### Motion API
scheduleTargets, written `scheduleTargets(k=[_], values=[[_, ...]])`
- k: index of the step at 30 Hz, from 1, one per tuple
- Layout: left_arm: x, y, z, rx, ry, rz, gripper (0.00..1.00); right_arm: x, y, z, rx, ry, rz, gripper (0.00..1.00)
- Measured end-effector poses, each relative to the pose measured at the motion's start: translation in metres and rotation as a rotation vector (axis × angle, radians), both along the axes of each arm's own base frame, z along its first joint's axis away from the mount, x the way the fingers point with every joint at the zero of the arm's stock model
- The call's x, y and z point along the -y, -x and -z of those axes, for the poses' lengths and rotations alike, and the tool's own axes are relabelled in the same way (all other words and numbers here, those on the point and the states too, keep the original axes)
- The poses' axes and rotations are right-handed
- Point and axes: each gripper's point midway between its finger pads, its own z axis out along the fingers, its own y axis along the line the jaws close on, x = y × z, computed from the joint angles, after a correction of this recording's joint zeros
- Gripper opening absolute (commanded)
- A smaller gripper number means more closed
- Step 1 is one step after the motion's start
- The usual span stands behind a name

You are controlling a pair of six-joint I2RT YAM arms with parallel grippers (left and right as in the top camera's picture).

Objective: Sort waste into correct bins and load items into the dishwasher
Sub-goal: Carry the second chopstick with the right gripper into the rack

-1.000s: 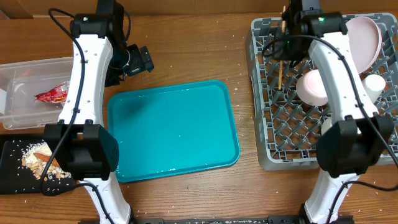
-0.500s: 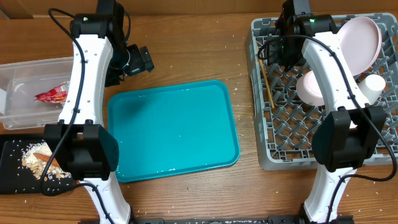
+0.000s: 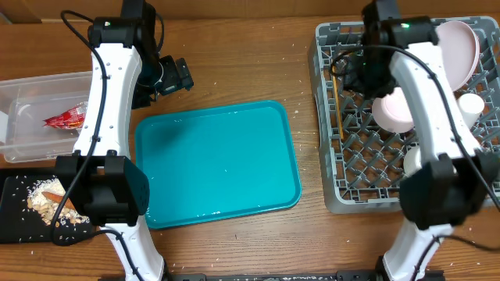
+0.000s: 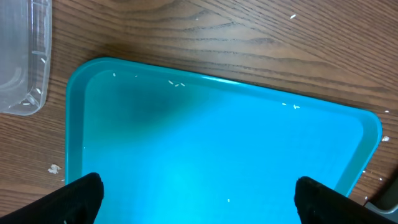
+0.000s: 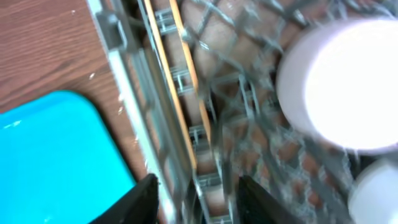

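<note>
The wooden chopsticks (image 3: 336,105) lie loose along the left side of the grey dish rack (image 3: 332,195); in the right wrist view they (image 5: 180,93) run up the rack floor. My right gripper (image 5: 198,200) is open and empty just above them (image 3: 353,74). A pale pink bowl (image 3: 393,109) (image 5: 342,87), a pink plate (image 3: 457,45) and a white cup (image 3: 471,105) stand in the rack. My left gripper (image 4: 199,199) is open and empty over the teal tray's back edge (image 3: 178,76). The red wrapper (image 3: 66,119) lies in the clear tub (image 3: 31,144). Beige scraps (image 3: 48,204) lie in the black tray (image 3: 16,226).
The large teal serving tray (image 3: 219,164) (image 4: 217,143) sits mid-table between the bins and the rack, its corner also in the right wrist view (image 5: 56,162). The tub's corner (image 4: 25,56) shows at left in the left wrist view. Crumbs dot the wooden table.
My right gripper has let go of the chopsticks; they dropped to lie along the rack's left side. The right gripper then shifted slightly toward the front. The left arm has not moved.
</note>
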Motion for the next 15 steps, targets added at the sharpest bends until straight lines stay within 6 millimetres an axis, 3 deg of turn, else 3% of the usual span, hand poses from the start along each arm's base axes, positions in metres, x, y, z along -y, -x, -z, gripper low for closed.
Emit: scheduleTargets(k=[7, 11, 15], values=[[0.0, 0.0, 0.0, 0.0, 0.0, 0.0, 1.0, 0.0, 0.063, -0.069, 0.064, -0.023, 0.037, 0.39], [0.0, 0.0, 0.0, 0.0, 0.0, 0.0, 1.0, -0.01, 0.097, -0.088, 0.14, -0.046, 0.019, 0.4], [0.0, 0.0, 0.0, 0.0, 0.0, 0.0, 1.0, -0.022, 0.131, -0.092, 0.245, -0.081, -0.006, 0.4]])
